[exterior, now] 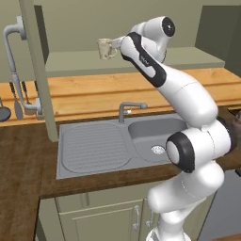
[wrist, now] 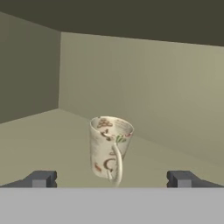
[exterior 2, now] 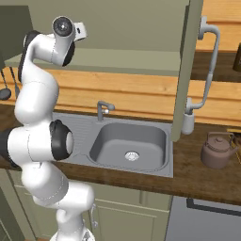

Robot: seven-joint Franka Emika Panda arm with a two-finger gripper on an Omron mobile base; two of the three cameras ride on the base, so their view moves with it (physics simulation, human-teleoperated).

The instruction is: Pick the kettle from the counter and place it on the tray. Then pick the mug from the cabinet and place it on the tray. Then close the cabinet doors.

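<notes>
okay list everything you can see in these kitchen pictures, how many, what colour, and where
mug: one, cream with a pattern, on the cabinet shelf, just ahead of the open fingertips
cabinet: one, sage green, on the wall above the sink
cabinet doors: two, sage green, swung open
counter: one, dark brown wood
sink: one, grey steel, set into the counter
tap: one, grey, behind the sink
kettle: one, brownish, on the counter right of the sink
utensils: several, dark, hanging on the wall at left
gripper: one, dark fingertips, open, at the mug
</notes>
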